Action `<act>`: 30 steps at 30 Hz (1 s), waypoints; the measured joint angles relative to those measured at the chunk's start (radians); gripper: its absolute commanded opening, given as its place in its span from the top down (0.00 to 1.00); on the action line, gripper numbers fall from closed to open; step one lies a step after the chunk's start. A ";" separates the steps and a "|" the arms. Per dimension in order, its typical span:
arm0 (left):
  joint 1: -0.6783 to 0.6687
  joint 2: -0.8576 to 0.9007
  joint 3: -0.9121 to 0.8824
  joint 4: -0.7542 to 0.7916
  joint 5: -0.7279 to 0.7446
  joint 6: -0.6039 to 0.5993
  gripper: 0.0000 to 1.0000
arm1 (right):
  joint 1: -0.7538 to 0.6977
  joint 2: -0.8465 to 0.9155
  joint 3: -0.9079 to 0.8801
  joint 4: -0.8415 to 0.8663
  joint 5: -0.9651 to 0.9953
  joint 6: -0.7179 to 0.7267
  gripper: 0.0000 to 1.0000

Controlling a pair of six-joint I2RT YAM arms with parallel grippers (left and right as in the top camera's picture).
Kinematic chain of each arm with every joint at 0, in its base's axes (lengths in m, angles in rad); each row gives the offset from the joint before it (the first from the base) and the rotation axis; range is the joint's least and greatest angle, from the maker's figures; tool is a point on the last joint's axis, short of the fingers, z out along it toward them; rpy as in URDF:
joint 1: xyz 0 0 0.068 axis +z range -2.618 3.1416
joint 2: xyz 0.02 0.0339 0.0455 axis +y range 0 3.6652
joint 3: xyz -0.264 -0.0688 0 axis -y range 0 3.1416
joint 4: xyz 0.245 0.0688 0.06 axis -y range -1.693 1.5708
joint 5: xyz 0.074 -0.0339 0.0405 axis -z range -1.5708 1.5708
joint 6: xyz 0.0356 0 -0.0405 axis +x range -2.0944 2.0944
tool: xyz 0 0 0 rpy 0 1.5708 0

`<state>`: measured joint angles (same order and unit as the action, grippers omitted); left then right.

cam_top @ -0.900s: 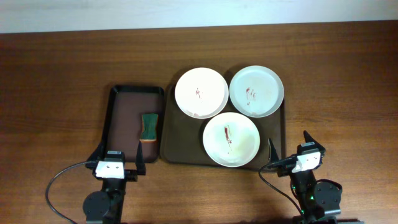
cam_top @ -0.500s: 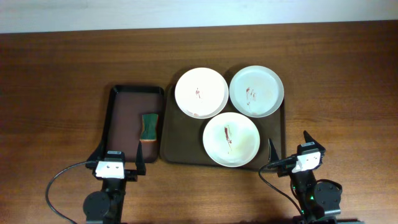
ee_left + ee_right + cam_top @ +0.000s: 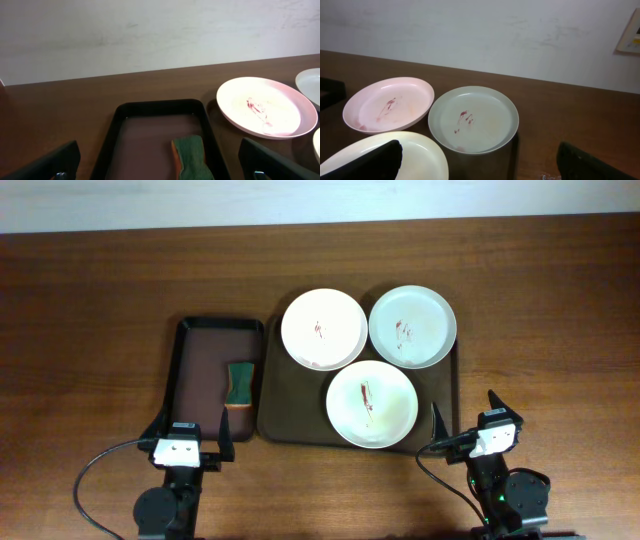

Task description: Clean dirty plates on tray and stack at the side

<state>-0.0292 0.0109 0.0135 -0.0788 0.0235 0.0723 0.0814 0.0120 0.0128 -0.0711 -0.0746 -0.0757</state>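
Nothing cleaned yet: three smeared plates (image 3: 323, 328) sit on the tray (image 3: 290, 406), none stacked; the sponge (image 3: 239, 383) lies untouched; left pincer (image 3: 192, 430) and right pincer (image 3: 464, 418) gape wide, empty.

No change is showing between the earlier overhead pictures and now. The three plates (image 3: 323, 329) are lying at the very same spots on the tray (image 3: 290, 425) as in both earlier pictures. The left claw (image 3: 195, 410) and the right claw (image 3: 462, 402) are staying at the near edge of the surface (image 3: 100, 300), each with its jaws spread as wide as before.
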 measured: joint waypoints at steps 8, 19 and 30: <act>0.000 0.000 0.000 0.001 0.000 0.000 0.01 | 0.000 0.000 0.000 0.000 0.000 0.001 0.01; 0.000 0.128 0.174 -0.242 0.003 0.000 0.01 | 0.001 0.134 0.070 -0.080 0.026 0.151 0.01; 0.000 0.740 0.691 -0.562 0.016 0.004 0.01 | 0.002 0.835 0.710 -0.504 0.019 0.159 0.01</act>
<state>-0.0292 0.7513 0.7048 -0.6411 0.0395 0.0765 0.0834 0.8471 0.7227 -0.5755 -0.0555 0.0830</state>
